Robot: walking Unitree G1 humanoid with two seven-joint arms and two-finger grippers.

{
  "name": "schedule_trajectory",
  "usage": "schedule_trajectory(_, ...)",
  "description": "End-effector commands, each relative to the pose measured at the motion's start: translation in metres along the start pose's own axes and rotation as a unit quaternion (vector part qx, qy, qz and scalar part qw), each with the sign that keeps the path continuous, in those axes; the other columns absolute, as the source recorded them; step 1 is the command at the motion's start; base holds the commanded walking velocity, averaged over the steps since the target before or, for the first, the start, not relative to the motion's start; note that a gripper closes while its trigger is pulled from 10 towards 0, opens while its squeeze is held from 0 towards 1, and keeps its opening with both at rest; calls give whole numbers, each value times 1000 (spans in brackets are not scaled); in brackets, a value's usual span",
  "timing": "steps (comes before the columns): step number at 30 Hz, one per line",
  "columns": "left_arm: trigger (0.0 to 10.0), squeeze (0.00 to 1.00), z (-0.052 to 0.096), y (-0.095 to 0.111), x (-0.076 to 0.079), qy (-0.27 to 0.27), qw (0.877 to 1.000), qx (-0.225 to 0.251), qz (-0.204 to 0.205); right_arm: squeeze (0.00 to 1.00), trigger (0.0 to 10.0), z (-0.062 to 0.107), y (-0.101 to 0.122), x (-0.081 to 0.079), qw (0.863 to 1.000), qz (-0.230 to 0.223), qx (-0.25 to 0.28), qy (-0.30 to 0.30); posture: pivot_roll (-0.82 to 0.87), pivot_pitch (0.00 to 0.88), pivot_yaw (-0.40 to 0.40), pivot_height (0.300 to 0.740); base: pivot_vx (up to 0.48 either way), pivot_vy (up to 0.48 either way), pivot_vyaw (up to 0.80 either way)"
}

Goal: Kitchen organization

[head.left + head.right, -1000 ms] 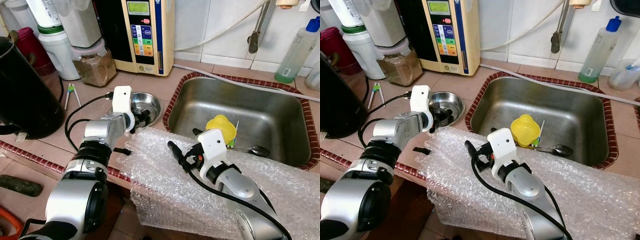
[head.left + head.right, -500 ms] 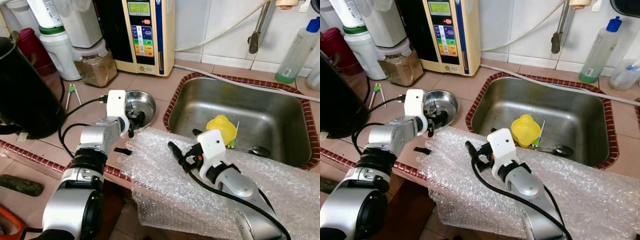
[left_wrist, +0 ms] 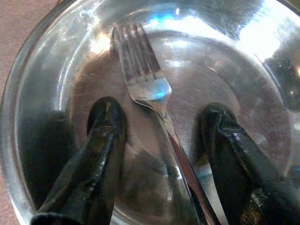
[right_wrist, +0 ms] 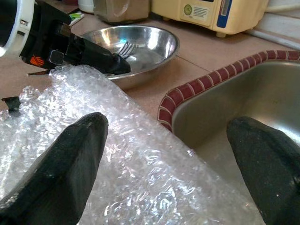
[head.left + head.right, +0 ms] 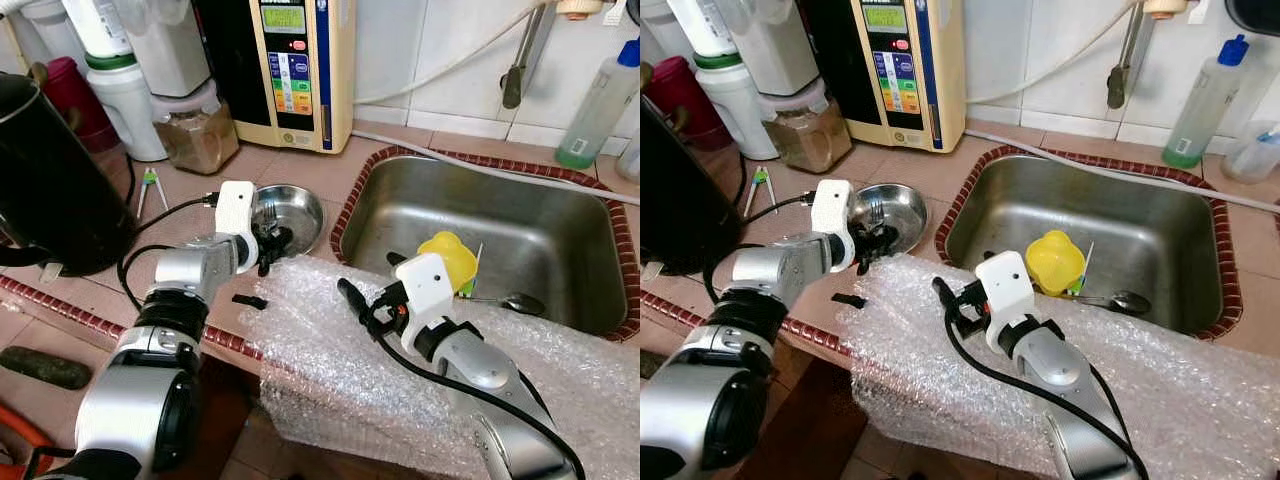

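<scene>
The fork (image 3: 149, 89) lies in the steel bowl (image 5: 300, 205), its handle running between the left gripper's (image 3: 161, 122) spread fingers; the right gripper (image 4: 171, 136) hovers wide over bubble wrap (image 5: 400, 390).

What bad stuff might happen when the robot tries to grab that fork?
The left hand is open astride the fork in the shiny bowl. The thin handle might slip out between the fingers. Pushing might slide or tip the bowl. The bubble wrap beside it might snag the arm.
</scene>
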State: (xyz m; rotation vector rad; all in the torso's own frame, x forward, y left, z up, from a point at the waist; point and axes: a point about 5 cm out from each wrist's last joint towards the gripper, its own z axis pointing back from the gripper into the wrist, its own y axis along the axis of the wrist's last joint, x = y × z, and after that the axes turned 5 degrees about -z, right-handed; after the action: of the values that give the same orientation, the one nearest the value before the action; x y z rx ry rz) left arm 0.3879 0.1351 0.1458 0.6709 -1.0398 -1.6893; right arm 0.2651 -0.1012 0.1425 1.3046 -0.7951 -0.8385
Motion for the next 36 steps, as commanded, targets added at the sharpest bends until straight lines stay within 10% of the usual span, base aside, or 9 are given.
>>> schedule_trajectory(1, 0, 0, 0, -24, -11, 5, 998, -51, -25, 208, 10000, -1, 2, 0, 1000, 4, 3, 4, -45, 62, 116, 740, 0, 0, 0)
schedule_trajectory(15, 0, 0, 1, -21, -22, 15, 999, -35, -38, 208, 10000, 1, 1, 1, 1000, 4, 3, -3, -55, 67, 116, 740, 0, 0, 0)
schedule_trajectory(36, 0, 0, 1, 18, -16, 36, 990, 133, 43, 208, 10000, 0, 2, 3, 1000, 6, 4, -2, -51, 67, 98, 740, 0, 0, 0)
